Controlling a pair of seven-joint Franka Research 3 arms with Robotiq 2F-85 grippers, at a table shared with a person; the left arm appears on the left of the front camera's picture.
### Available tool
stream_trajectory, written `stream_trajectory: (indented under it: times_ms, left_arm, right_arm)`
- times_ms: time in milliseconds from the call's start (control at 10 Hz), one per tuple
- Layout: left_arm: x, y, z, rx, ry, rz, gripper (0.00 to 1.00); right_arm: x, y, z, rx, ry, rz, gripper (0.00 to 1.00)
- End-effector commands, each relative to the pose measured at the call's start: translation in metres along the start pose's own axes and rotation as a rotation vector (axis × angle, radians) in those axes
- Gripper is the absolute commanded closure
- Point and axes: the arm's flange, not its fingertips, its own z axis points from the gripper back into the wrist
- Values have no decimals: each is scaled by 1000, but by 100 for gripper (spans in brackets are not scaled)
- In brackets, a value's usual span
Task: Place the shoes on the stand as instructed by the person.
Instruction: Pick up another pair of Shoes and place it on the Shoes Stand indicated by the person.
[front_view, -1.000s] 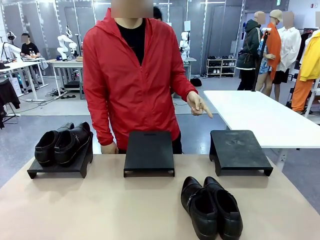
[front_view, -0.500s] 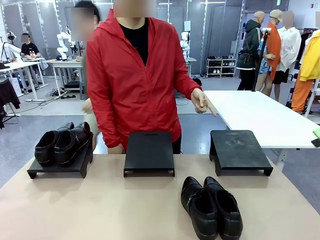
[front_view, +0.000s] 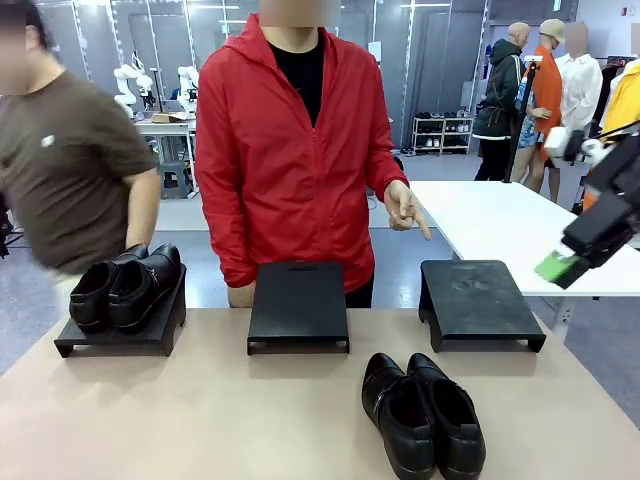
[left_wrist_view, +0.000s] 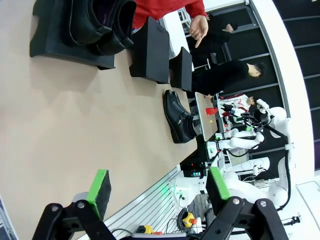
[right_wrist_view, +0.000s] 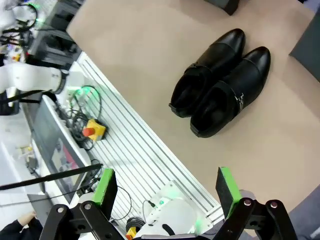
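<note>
Our left end effector (left_wrist_view: 159, 189) and right end effector (right_wrist_view: 165, 189) both hang released and empty by the counter (front_view: 200, 420), since nothing is picked yet. One pair of shoes (front_view: 423, 412) lies loose on the counter near us; the other pair (front_view: 125, 285) sits on the left stand (front_view: 120, 342). The person's hand (front_view: 403, 207) points toward the bare right stand (front_view: 478, 295), which we judge is the loose pair's target.

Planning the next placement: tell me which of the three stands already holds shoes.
The left stand: black dress shoes sit on it; the middle stand and right stand are bare.
</note>
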Motion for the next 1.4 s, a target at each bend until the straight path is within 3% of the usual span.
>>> stream_trajectory:
  times_ms: [0,300,500,1300]
  left_arm:
    - [-3,0,1,-13,5,-12,2]
    - [-3,0,1,-13,5,-12,2]
    - [-3,0,1,-13,5,-12,2]
    - [-3,0,1,-13,5,-12,2]
  right_arm:
    - [11,23,-35,-148,34,-119,0]
    - [34,37,-91,-287,63,-235,0]
    - [34,44,-123,-406,33,-313,0]
    - [37,39,-236,-553,75,-366,0]
